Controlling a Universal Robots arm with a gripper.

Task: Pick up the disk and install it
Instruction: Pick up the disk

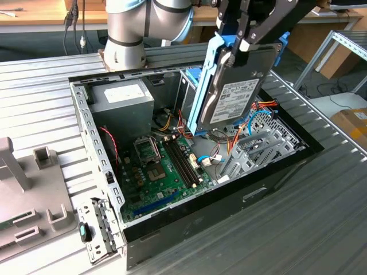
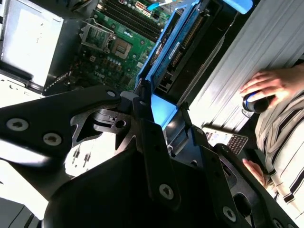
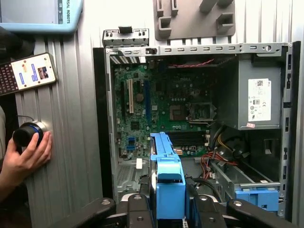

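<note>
The disk, dark metal with a white label in a light blue bracket, hangs upright and tilted above the open computer case, over its drive bay side. My gripper is shut on its top edge. In the first wrist view the disk's blue bracket runs edge-on between the black fingers of my gripper, above the motherboard. The second wrist view looks along the fingers onto the clamped blue bracket.
Inside the case sit a grey power-supply box, the green motherboard, loose cables and a metal cage with a blue latch. A grey fixture lies beside the case. A person's hand rests on a knob near a handheld device.
</note>
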